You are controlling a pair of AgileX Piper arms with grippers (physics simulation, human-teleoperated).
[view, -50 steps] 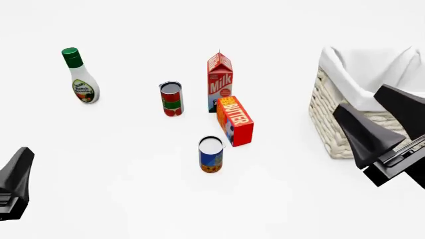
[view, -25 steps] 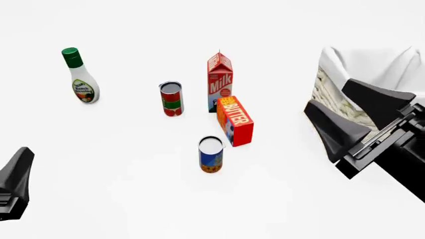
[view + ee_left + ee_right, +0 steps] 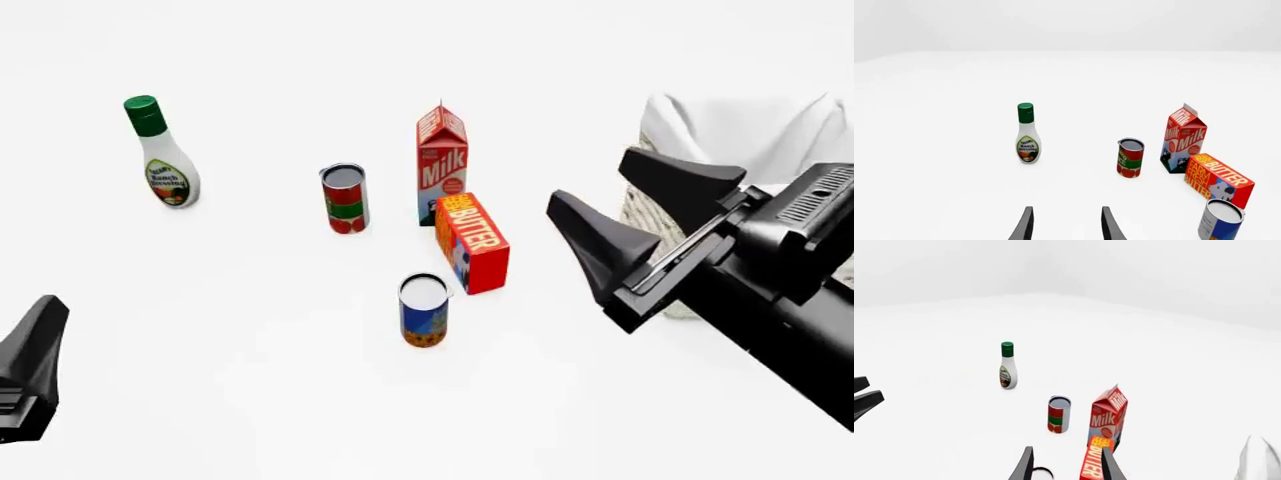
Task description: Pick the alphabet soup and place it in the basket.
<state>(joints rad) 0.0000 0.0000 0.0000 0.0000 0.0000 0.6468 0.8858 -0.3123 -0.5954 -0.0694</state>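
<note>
The alphabet soup [image 3: 423, 311], a small can with a blue label and a silver-white top, stands upright in front of the butter box. It also shows in the left wrist view [image 3: 1219, 221], and its top shows at the edge of the right wrist view [image 3: 1041, 473]. The basket [image 3: 727, 128], cream wicker with a white cloth lining, stands at the right, partly hidden behind my right arm. My right gripper [image 3: 590, 180] is open and empty, raised between the basket and the butter box, to the right of the soup. My left gripper [image 3: 1066, 210] is open and empty at the near left, far from the can.
A red-and-green can [image 3: 344, 199], a milk carton [image 3: 442, 160] and a butter box [image 3: 473, 242] stand just behind the soup. A ranch dressing bottle [image 3: 160, 155] stands at the far left. One left finger [image 3: 34, 350] shows at the left edge.
My right gripper has moved left, from in front of the basket toward the butter box and the soup. The left arm and all the groceries have not moved.
</note>
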